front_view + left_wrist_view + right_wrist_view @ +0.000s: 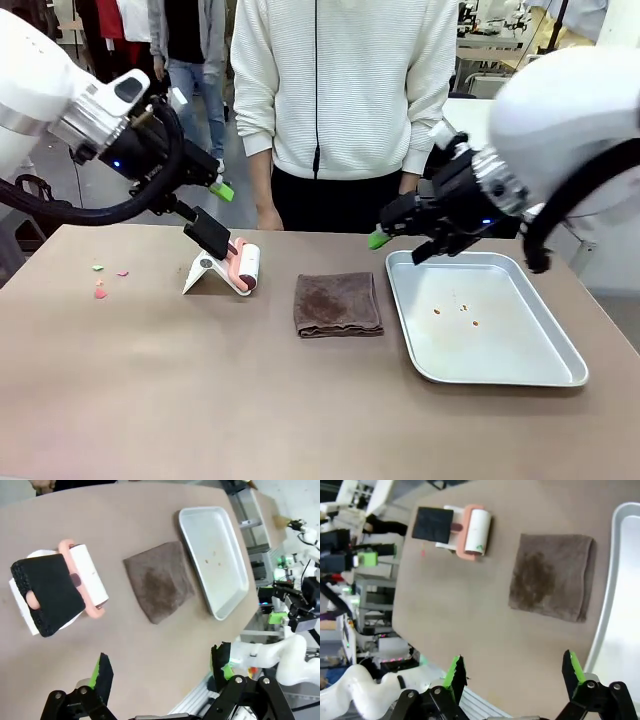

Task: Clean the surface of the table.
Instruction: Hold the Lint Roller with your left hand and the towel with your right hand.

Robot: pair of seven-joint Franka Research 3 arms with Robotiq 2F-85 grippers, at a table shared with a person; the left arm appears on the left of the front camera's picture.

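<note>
We are holding both grippers above the table (200, 400), whose taupe top is filling the lower part of the front view. Our left gripper (205, 195) is hovering at ten o'clock of that view, fingers spread wide and gripping nothing. It is hanging just above the black foam grip (210, 232) of a lint roller (247, 268), which is leaning on a white stand (200, 273). Our right gripper (400, 243) is hanging at two o'clock over the eleven o'clock corner of a metal tray (500, 345), its fingers equally wide and empty. A folded brown cloth (338, 304) is resting between roller and tray, touching neither. Small pink and green scraps (101, 290) are lying at nine o'clock, and reddish crumbs (460, 308) are sitting in the tray. A person in a white sweater (340, 90) is standing at twelve.
</note>
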